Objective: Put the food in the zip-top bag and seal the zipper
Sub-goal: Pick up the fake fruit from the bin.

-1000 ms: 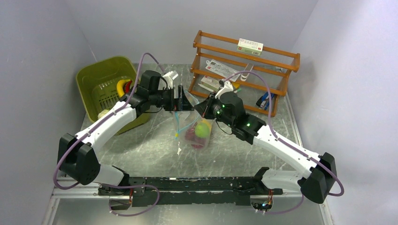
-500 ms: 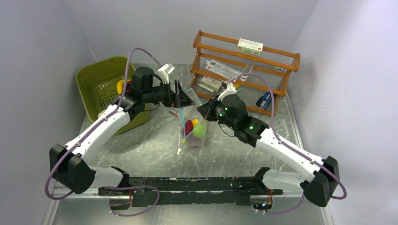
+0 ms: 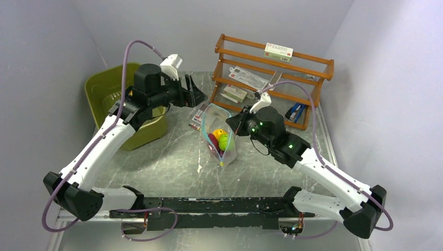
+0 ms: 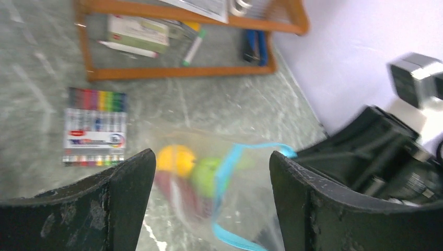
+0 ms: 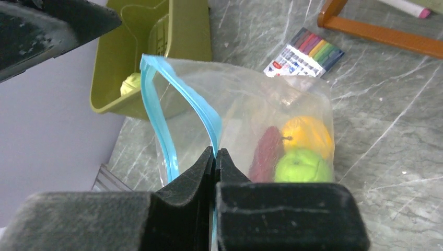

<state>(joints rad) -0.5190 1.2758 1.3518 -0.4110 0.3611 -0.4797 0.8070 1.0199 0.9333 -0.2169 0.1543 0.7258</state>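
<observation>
The clear zip-top bag [image 3: 219, 140] hangs over the middle of the table, its mouth gaping. My right gripper [image 3: 236, 123] is shut on the teal zipper [image 5: 209, 117] at one end of the mouth [image 5: 214, 157]. Inside the bag lie food pieces: an orange-yellow one [image 5: 307, 135], a green one [image 5: 302, 165] and a purple-red one [image 5: 266, 151]. My left gripper [image 3: 190, 90] stands open, up and back to the left of the bag, with nothing between its fingers [image 4: 125, 209]. In the left wrist view the bag [image 4: 209, 178] shows blurred below. A pale green piece [image 5: 130, 83] sits in the tub.
An olive-green tub [image 3: 102, 94] stands at the back left under my left arm. A wooden rack [image 3: 271, 78] with stationery fills the back right. A pack of coloured markers [image 4: 95, 125] lies flat on the table between tub and rack.
My left gripper has drawn back and up to the left, away from the bag's mouth. The bag, still held by my right gripper, has shifted slightly right.
</observation>
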